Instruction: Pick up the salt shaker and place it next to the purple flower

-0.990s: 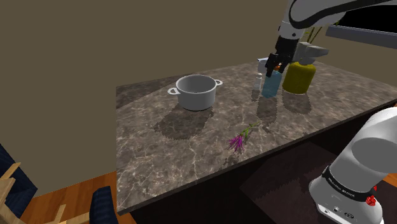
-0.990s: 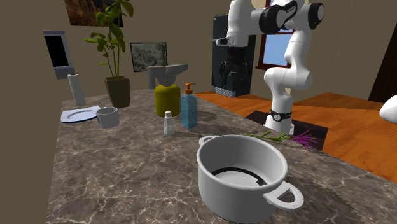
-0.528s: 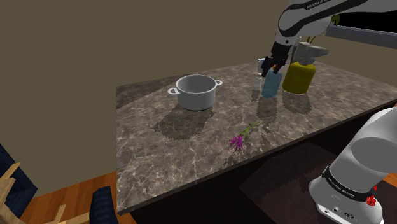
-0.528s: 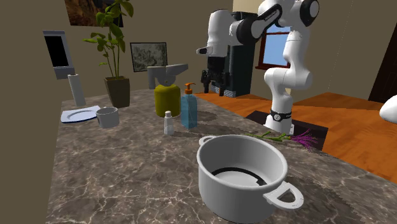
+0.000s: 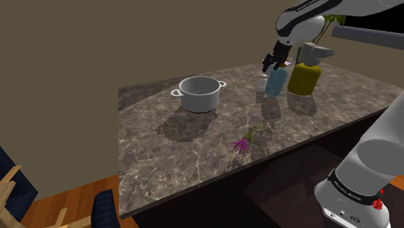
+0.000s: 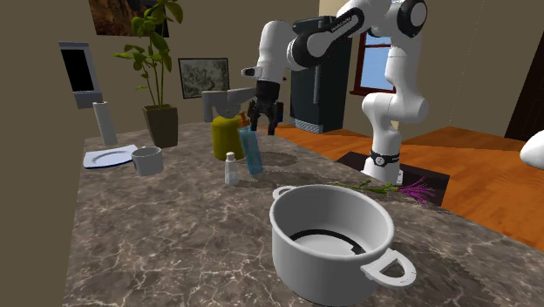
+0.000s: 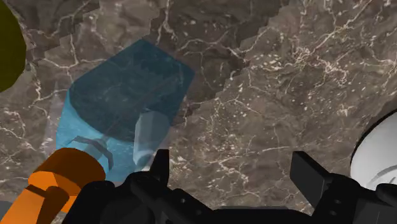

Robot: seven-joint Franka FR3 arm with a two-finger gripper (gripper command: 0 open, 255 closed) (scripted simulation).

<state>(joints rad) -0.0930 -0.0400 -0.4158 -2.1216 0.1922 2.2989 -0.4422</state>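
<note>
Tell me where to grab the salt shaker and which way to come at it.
Take the salt shaker round its upper body, coming straight down from above. It stands upright, small and slim, so the open claw should span it easily. The blue soap bottle is close beside it, so probably close across the two sides that do not face that bottle.
</note>
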